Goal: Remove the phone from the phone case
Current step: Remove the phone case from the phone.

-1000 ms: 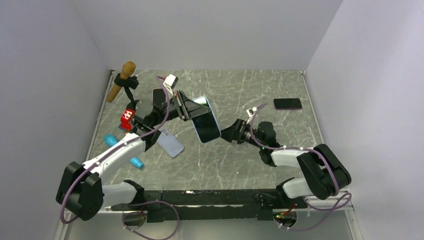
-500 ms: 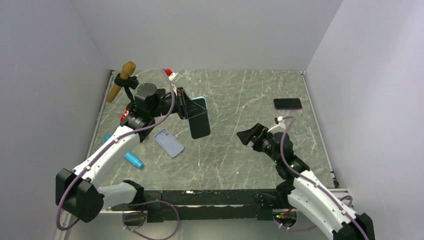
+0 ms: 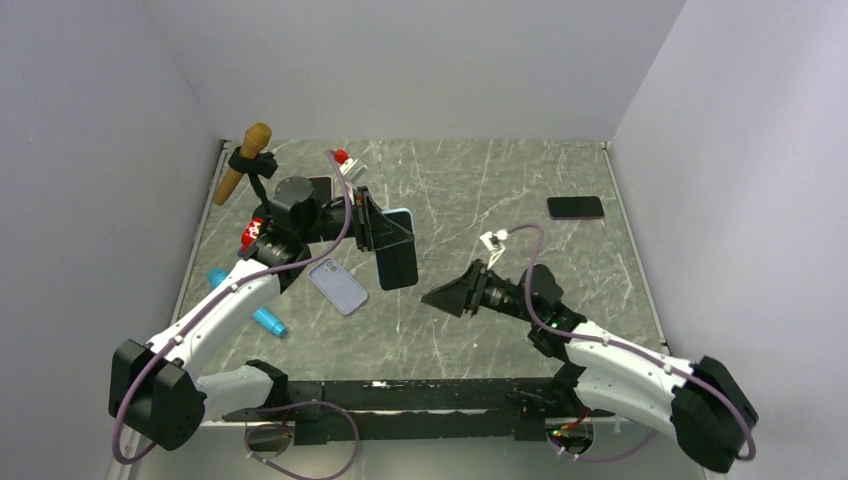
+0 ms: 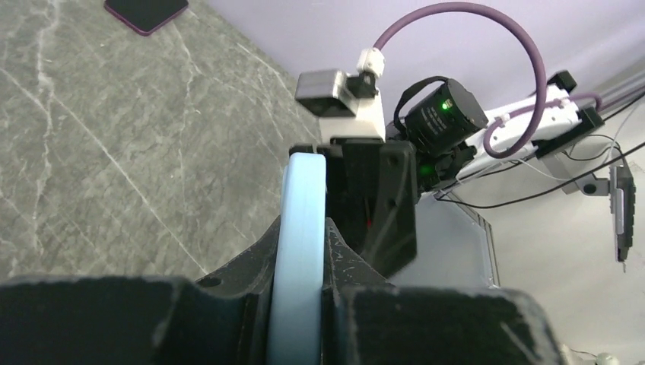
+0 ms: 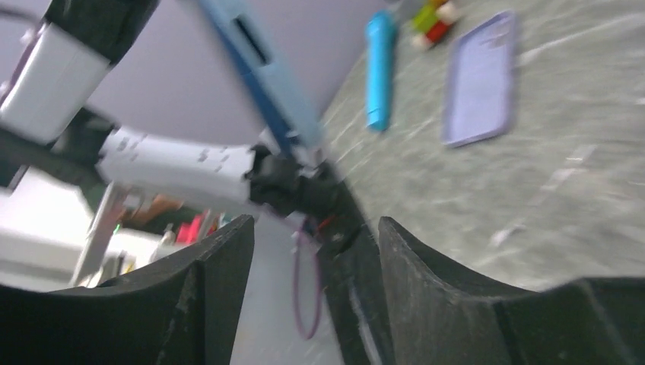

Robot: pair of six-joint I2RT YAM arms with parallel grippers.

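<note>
My left gripper point(image 3: 378, 228) is shut on the phone in its light blue case point(image 3: 397, 255) and holds it on edge above the table's left middle. In the left wrist view the case's blue edge point(image 4: 300, 243) sits clamped between my fingers point(image 4: 251, 258). My right gripper point(image 3: 447, 296) is open and empty, well above the table just right of the phone, pointing at it. In the right wrist view the blue case point(image 5: 258, 68) shows above and beyond the open right gripper point(image 5: 316, 228), apart from it.
A loose lavender case point(image 3: 338, 285) lies on the table under the left arm, also in the right wrist view point(image 5: 479, 80). A dark phone point(image 3: 575, 207) lies at the back right. Blue cylinders point(image 3: 268, 320), a red item point(image 3: 255, 235) and a wooden-handled tool point(image 3: 243, 160) sit along the left side.
My right arm has swung left and up, bringing its open gripper close to the phone. My left gripper still holds the cased phone, shifted slightly lower.
</note>
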